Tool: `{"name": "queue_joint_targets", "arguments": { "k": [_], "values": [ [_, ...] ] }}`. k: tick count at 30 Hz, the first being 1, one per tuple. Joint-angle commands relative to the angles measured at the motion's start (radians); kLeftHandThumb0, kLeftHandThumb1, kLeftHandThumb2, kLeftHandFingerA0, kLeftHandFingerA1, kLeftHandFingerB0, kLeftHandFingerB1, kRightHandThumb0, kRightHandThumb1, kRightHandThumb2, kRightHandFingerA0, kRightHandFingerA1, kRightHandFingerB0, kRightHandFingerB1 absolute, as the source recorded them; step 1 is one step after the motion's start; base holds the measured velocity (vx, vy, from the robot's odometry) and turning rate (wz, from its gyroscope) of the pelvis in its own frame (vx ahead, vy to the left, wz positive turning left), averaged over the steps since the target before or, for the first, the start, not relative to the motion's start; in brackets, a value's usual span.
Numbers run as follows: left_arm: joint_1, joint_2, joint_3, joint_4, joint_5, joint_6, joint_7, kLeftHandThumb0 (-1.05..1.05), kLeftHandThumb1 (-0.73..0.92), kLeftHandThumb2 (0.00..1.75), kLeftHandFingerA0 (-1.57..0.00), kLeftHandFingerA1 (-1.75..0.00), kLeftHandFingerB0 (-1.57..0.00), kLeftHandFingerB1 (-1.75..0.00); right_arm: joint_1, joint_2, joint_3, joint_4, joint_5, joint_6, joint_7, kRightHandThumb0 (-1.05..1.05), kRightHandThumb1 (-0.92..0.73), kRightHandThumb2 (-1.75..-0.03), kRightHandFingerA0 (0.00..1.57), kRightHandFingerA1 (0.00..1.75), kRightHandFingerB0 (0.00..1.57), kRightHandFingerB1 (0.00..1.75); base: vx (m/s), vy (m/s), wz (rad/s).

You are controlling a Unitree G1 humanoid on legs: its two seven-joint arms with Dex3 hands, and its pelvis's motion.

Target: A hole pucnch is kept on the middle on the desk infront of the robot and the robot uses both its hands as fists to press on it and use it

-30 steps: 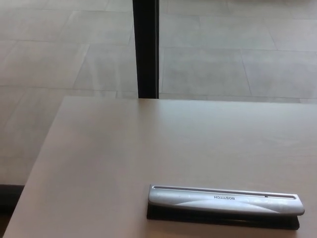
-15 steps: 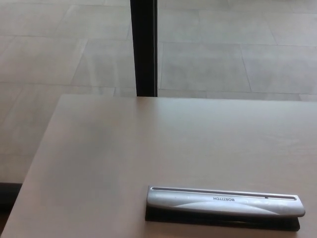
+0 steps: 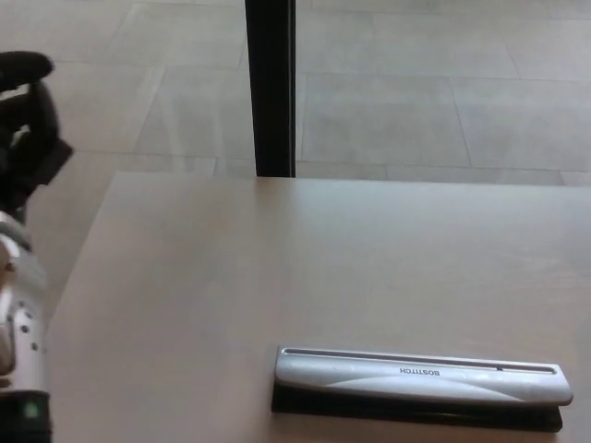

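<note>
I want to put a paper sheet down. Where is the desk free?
The desk is bare from its far edge to the hole punch, and left of the punch. Only the near right strip is taken. The left hand hangs beyond the left edge.

Soft, even daylight, pale washed-out tones, faint sheen on the desk (image 3: 277, 268), thin shadow under the hole punch (image 3: 420, 383), slight overall blur

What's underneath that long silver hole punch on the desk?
Under the silver lever of the hole punch a black base shows along its front edge, resting flat on the pale desk. No paper is visible in it. The punching parts and the desk beneath the base are covered.
</note>
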Motion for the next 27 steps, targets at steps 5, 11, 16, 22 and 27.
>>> {"name": "queue_joint_targets", "arguments": {
  "k": [5, 11, 16, 22, 27],
  "values": [
    [0.168, -0.29, -0.443, -0.355, -0.026, 0.281, 0.039, -0.28, 0.7, 0.97, -0.93, -1.75, -0.69, -1.41, 0.191, 0.231, 0.459, -0.379, 0.051, 0.131, 0.07, -0.25, -0.51, -1.27, 1.06, 1.75, 0.69, 1.63, 0.0, 0.0, 0.0],
    [0.27, -0.367, -0.521, -0.327, 0.01, 0.297, 0.078, -0.27, 0.69, 0.99, -0.91, -1.75, -0.66, -1.45, 0.303, 0.304, 0.53, -0.321, 0.033, 0.071, 0.1, -0.25, -0.58, -1.16, 1.11, 1.75, 0.79, 1.33, 0.0, 0.0, 0.0],
    [0.341, -0.399, -0.566, -0.339, 0.008, 0.307, 0.108, -0.31, 0.71, 0.97, -0.91, -1.75, -0.63, -1.47, 0.354, 0.319, 0.564, -0.298, -0.002, 0.014, 0.121, -0.28, -0.6, -1.09, 1.09, 1.75, 0.81, 1.31, 0.0, 0.0, 0.0],
    [0.421, -0.409, -0.63, -0.321, 0.004, 0.272, 0.173, -0.32, 0.69, 0.98, -0.94, -1.75, -0.68, -1.47, 0.435, 0.34, 0.606, -0.281, -0.075, -0.055, 0.11, -0.37, -0.57, -1.1, 1.13, 1.75, 0.85, 1.48, 0.0, 0.0, 0.0],
    [0.479, -0.389, -0.679, -0.305, 0.018, 0.229, 0.202, -0.34, 0.75, 0.91, -0.91, -1.75, -0.64, -1.49, 0.48, 0.355, 0.618, -0.242, -0.097, -0.108, 0.12, -0.41, -0.56, -1.09, 1.15, 1.75, 0.78, 1.58, 0.0, 0.0, 0.0]
  ]
}}
